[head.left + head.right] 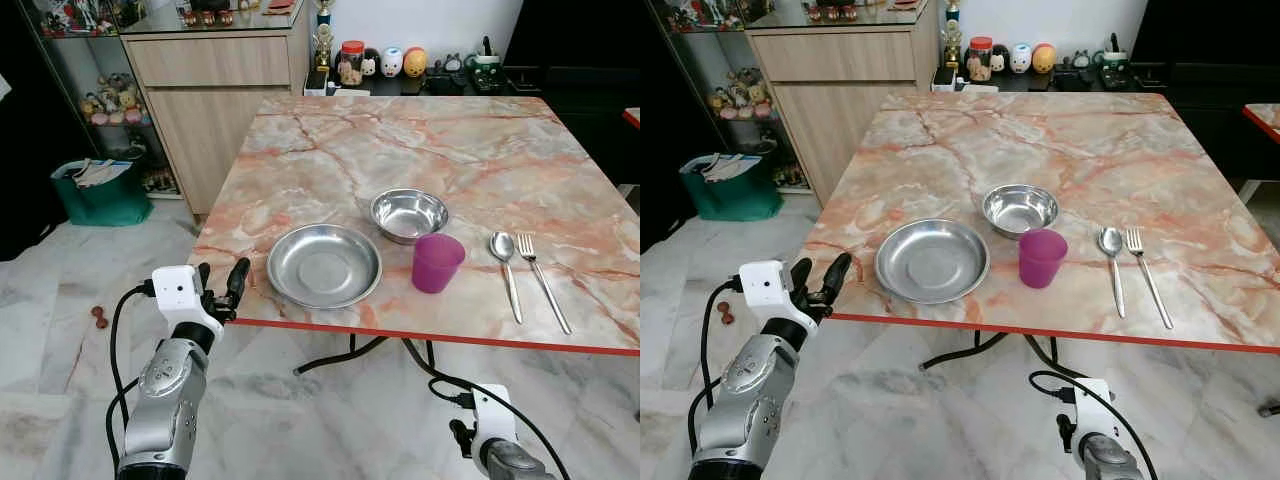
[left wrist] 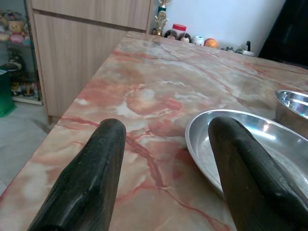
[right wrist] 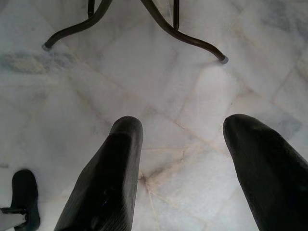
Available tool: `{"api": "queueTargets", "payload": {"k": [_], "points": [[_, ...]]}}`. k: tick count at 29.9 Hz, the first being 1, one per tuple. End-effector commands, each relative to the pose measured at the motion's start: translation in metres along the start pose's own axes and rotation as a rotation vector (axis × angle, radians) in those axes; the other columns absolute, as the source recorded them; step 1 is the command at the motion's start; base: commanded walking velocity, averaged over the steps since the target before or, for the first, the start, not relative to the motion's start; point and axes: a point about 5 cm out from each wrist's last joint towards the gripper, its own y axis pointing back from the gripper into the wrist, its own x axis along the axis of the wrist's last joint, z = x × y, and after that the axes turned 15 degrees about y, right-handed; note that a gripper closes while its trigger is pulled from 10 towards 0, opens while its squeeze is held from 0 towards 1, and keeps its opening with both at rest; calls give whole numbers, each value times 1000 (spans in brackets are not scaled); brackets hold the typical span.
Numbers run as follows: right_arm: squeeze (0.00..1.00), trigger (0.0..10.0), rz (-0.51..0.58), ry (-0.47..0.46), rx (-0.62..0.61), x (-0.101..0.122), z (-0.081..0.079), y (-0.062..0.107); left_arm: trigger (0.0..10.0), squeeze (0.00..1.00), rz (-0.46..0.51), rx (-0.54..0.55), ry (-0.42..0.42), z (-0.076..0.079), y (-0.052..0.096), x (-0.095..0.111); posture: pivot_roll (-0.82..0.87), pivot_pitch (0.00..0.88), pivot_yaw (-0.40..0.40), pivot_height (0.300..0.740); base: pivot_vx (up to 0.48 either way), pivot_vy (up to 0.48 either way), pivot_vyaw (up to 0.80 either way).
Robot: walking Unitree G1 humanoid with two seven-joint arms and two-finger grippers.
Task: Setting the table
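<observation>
The marble worktop [image 1: 430,150] carries, along its near edge, a steel plate [image 1: 324,265], a steel bowl [image 1: 408,214] just behind it, a purple cup [image 1: 437,263] beside the plate, and a spoon [image 1: 506,268] and fork [image 1: 543,280] lying side by side further right. The left pincer [image 1: 220,290] hovers at the near-left edge with fingers spread and empty, aimed left of the plate's rim. To grip well it should probably slide one finger under that low rim and keep level, while the right pincer [image 3: 192,178] hangs spread toward the floor.

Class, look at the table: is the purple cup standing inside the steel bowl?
No. The purple cup stands on the table, beside the steel bowl.
</observation>
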Motion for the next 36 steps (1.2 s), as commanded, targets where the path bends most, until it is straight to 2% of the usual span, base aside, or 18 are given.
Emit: {"api": "queueTargets", "payload": {"k": [1, 2, 3, 6, 18, 21, 24, 30, 36], "points": [[0, 10000, 14, 54, 6, 2, 2, 0, 10000, 0, -1, 13, -10, -4, 3, -1, 4, 0, 10, 740, 0, 0, 0], [0, 10000, 19, 77, 11, 3, 2, 0, 10000, 0, -1, 14, -10, -5, 3, -1, 4, 0, 10, 740, 0, 0, 0], [0, 10000, 43, 174, 35, 6, 1, 0, 10000, 0, -1, 15, -11, -5, 3, -1, 4, 0, 12, 740, 0, 0, 0], [0, 10000, 37, 150, 28, 5, 1, 0, 10000, 0, -2, 13, -14, -4, 3, -1, -7, 0, 16, 740, 0, 0, 0], [0, 10000, 1, 160, 43, 3, 0, 0, 10000, 0, -7, 18, -32, -7, 5, -1, -5, 0, 20, 740, 0, 0, 0], [0, 10000, -7, 140, 36, 2, 0, 0, 10000, 0, -8, 23, -35, -8, 6, -1, -1, 0, 21, 740, 0, 0, 0], [0, 10000, 5, 34, 2, 1, 1, 0, 10000, 0, -6, 21, -36, -7, 5, -1, 1, 0, 21, 740, 0, 0, 0], [0, 10000, 56, -13, -64, 5, 4, 0, 10000, 0, -4, 18, -40, -7, 4, 0, 3, 0, 22, 740, 0, 0, 0], [0, 10000, 79, -6, -67, 7, 4, 1, 10000, 0, -10, 9, -41, -5, 4, -2, -2, 0, 22, 740, 0, 0, 0]]}}
